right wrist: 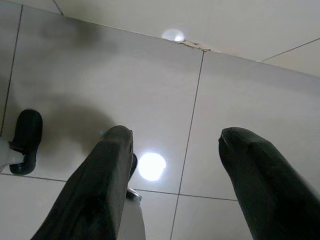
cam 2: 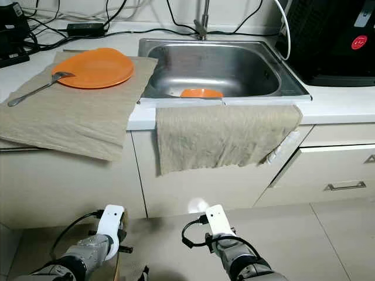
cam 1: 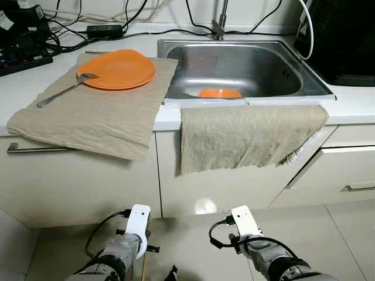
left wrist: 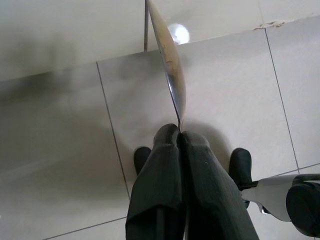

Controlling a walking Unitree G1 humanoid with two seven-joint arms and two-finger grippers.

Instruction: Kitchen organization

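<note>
White countertop [cam 1: 357,102] runs across the kitchen with a steel sink [cam 1: 246,67] set into it. One beige cloth [cam 1: 99,114] covers the counter left of the sink, and a second cloth [cam 1: 246,134] hangs over the sink's front edge. An orange plate [cam 1: 120,68] sits on the left cloth with a fork [cam 1: 61,92] resting against its rim, and an orange bowl [cam 1: 220,93] lies in the basin. Low over the tiled floor [right wrist: 225,85], the left gripper [left wrist: 179,137] has its fingers pressed together on a thin metal blade [left wrist: 170,65] that juts out beyond the tips. The right gripper [right wrist: 175,137] hangs with its fingers spread, holding nothing.
</note>
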